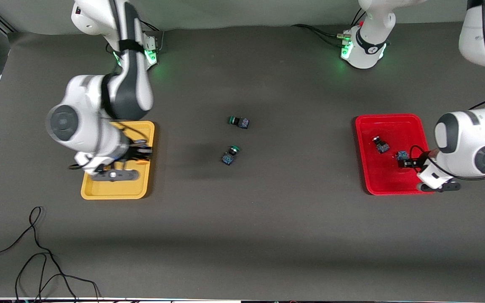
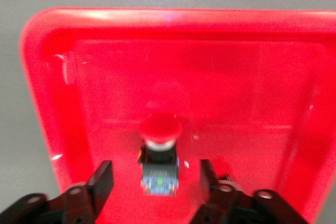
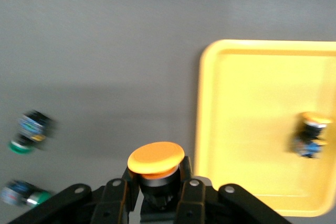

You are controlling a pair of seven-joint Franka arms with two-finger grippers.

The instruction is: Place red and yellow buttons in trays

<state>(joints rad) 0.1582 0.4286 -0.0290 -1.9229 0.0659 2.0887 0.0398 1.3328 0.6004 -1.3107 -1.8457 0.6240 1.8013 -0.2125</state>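
My right gripper [image 1: 143,152] [image 3: 156,174] is shut on a yellow-capped button [image 3: 156,161] and holds it over the yellow tray's [image 1: 120,191] [image 3: 252,103] edge toward the table's middle. A second yellow-capped button [image 3: 310,135] lies in that tray; the arm hides it in the front view. My left gripper [image 1: 403,162] [image 2: 157,174] is open, low over the red tray [image 1: 377,176] [image 2: 210,66], its fingers on either side of a red-capped button [image 1: 402,156] [image 2: 160,150] lying in the tray. Another red-capped button [image 1: 380,145] lies in the same tray, a little farther from the front camera.
Two green-capped buttons [image 1: 238,122] [image 1: 230,154] lie on the dark table mat midway between the trays; they also show in the right wrist view [image 3: 29,132] [image 3: 23,192]. A black cable [image 1: 36,252] loops near the front edge at the right arm's end.
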